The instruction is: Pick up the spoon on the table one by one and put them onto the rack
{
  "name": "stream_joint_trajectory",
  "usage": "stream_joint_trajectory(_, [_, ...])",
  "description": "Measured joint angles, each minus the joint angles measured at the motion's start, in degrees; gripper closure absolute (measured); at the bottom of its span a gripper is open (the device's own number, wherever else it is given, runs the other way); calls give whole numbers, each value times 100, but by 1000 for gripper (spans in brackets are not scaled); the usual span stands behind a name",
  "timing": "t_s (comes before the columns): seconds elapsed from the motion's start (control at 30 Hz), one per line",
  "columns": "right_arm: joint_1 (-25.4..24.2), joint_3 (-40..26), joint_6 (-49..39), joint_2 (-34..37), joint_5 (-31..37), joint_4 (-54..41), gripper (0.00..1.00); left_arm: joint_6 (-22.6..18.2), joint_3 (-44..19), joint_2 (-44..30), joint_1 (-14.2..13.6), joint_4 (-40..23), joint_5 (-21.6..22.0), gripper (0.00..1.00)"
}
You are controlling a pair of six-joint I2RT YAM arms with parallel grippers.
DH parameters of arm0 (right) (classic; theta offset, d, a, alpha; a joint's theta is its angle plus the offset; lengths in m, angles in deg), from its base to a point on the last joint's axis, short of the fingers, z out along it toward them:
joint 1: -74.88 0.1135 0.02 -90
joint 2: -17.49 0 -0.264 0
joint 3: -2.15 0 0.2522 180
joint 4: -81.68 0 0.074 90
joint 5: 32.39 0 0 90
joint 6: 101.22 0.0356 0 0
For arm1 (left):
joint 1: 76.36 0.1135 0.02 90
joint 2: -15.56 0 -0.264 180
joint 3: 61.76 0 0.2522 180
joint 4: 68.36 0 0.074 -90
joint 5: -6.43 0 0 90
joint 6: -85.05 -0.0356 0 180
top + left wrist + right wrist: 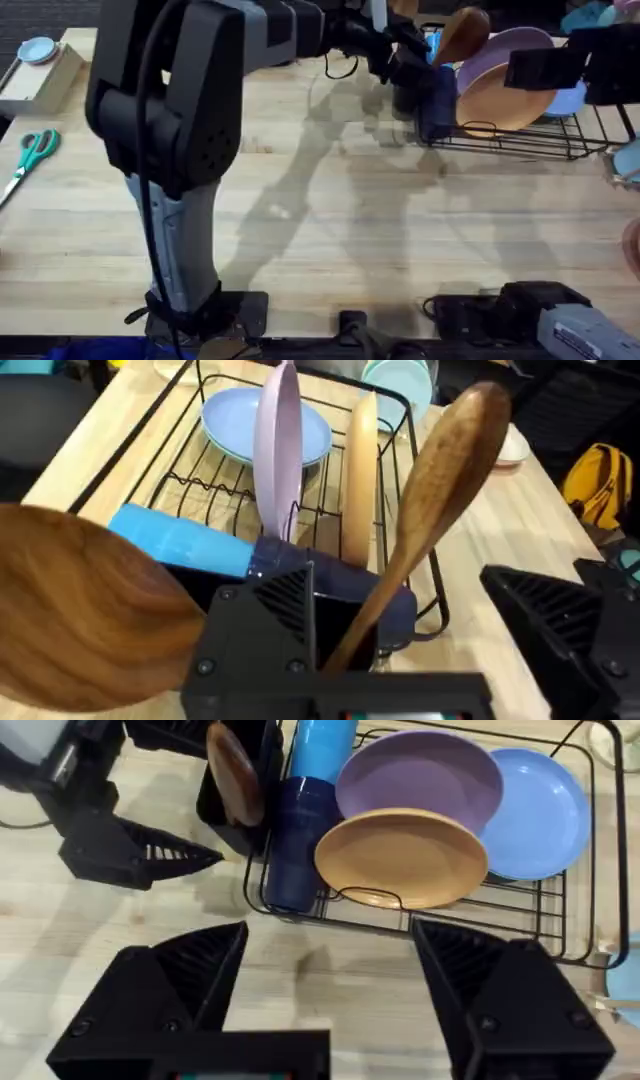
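Wooden spoon already stands in the rack's utensil cup. Just before it, the left gripper hangs with fingers apart, release apparently done. Next it should retreat. The right gripper waits open, nearer the bases.

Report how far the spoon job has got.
Done, by the look of it: one wooden spoon stands in the utensil cup at the end of the rack. In hand: the left gripper hangs at that cup, a second brown spoon bowl close beside it; whether it is gripped I cannot tell. Left: the bare table shows no more spoons, and the right gripper is open.
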State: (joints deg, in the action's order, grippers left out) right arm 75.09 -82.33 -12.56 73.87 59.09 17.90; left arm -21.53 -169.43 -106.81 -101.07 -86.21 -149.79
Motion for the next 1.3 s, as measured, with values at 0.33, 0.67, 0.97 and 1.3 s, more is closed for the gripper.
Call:
stream_joint_trajectory(0.33, [0, 0, 0, 0, -2, 0, 9, -14, -2, 983, 444, -285, -1, 6])
stream_joint_trajectory(0.67, [0, 0, 0, 0, 0, -1, 9, -355, -2, 1554, 1164, -2205, 1086, 6])
stream_joint_trajectory(0.97, [0, 0, 0, 0, 0, 0, 9, -971, -11, 2734, 1189, -4027, 3362, 4])
stream_joint_trajectory(1.3, [0, 0, 0, 0, 0, 0, 9, -553, -17, 3631, 1189, -5744, 5758, 4])
